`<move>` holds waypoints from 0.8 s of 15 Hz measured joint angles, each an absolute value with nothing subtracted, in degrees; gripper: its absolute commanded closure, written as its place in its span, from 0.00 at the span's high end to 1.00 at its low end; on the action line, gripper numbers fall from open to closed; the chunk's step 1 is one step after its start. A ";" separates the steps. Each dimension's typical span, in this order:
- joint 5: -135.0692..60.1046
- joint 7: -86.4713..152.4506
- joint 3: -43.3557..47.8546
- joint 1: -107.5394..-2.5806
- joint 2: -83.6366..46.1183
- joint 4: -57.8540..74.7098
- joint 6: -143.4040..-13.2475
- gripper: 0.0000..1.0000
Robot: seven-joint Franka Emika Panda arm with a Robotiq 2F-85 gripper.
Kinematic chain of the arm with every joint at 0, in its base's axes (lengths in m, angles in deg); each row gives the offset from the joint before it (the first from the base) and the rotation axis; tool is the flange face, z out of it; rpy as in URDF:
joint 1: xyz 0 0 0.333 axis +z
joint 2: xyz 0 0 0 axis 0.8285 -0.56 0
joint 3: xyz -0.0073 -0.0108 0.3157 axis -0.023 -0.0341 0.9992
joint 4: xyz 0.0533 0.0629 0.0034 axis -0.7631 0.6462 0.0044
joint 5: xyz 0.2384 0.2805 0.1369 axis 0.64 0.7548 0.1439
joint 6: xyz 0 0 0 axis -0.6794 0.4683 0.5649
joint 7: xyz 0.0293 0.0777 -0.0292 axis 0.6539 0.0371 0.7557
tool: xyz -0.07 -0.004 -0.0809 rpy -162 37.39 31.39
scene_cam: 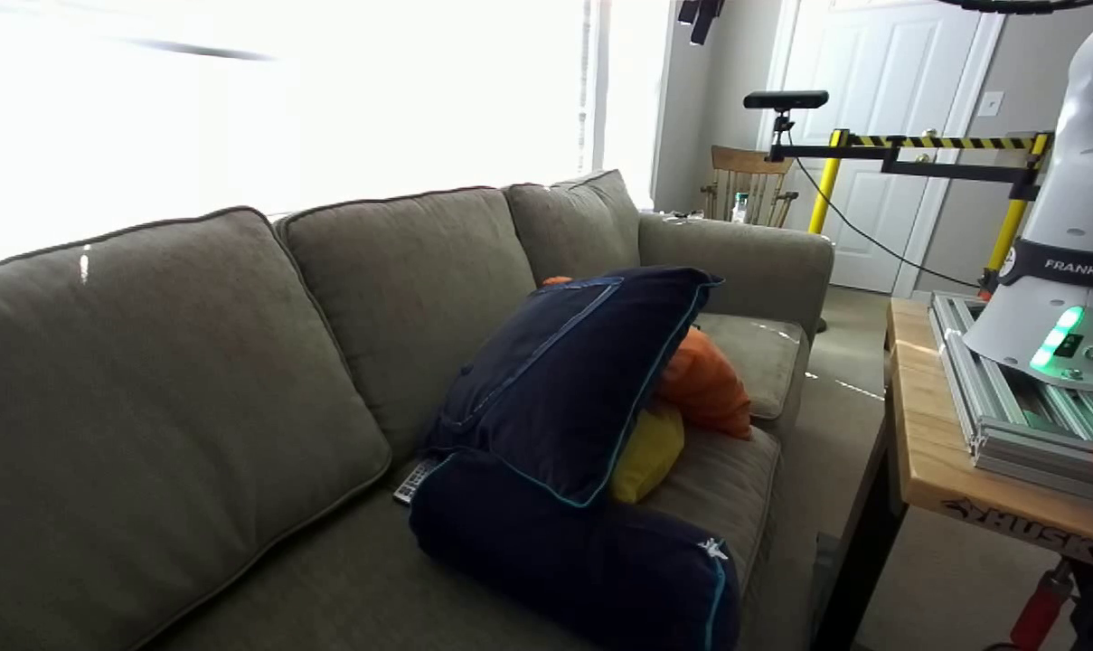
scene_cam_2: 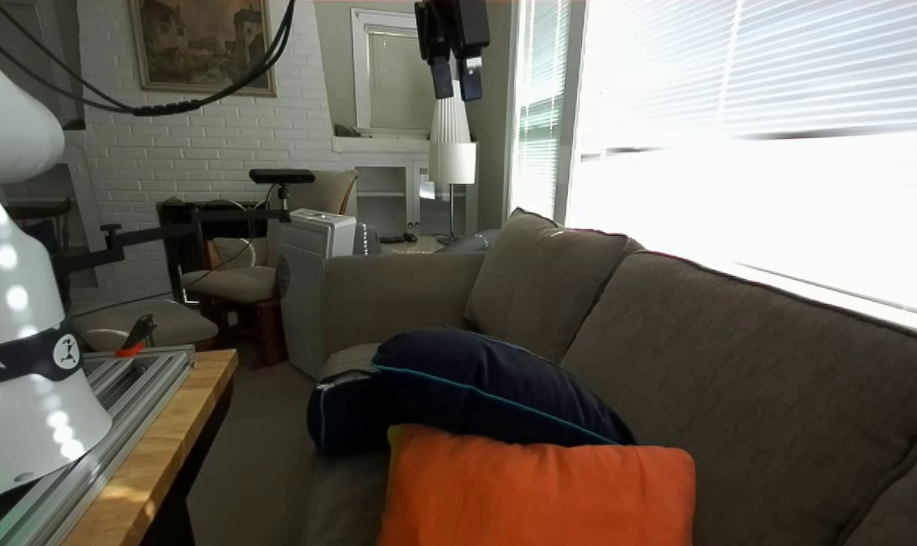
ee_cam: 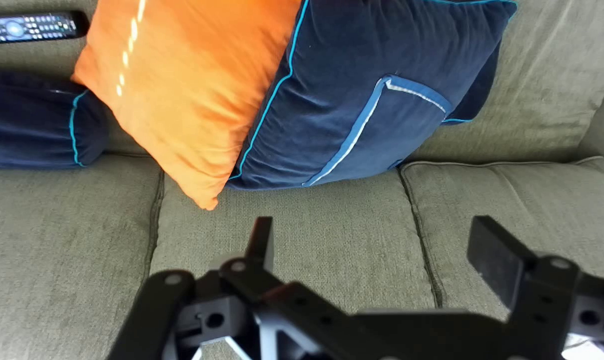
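My gripper (ee_cam: 371,235) is open and empty, its fingers wide apart in the wrist view. It hangs high above the sofa in an exterior view (scene_cam_2: 456,80) and touches nothing. A navy pillow with blue piping (ee_cam: 366,95) lies in the middle of the sofa; it also shows in both exterior views (scene_cam: 555,371) (scene_cam_2: 496,387). An orange pillow (ee_cam: 182,75) lies beside it and also shows in an exterior view (scene_cam_2: 541,485). A navy bolster (ee_cam: 32,122) lies by them (scene_cam: 582,561). A yellow pillow (scene_cam: 650,452) is partly hidden under the navy pillow.
The grey-green sofa (scene_cam: 193,362) has back cushions along a bright window. A remote (ee_cam: 32,26) lies on the seat, partly covered in an exterior view (scene_cam: 415,481). A wooden table (scene_cam: 926,434) carries the robot's base. A camera on a bracket (scene_cam: 786,99) and a lamp (scene_cam_2: 452,163) stand around.
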State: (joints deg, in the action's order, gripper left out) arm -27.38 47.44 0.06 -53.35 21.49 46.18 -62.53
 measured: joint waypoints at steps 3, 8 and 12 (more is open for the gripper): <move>-27.38 47.44 0.06 -53.35 21.49 46.18 -62.53 1.00; -26.13 45.83 -0.23 -53.86 18.97 44.88 -63.19 1.00; -24.53 42.57 -0.02 -54.29 10.36 39.74 -67.17 1.00</move>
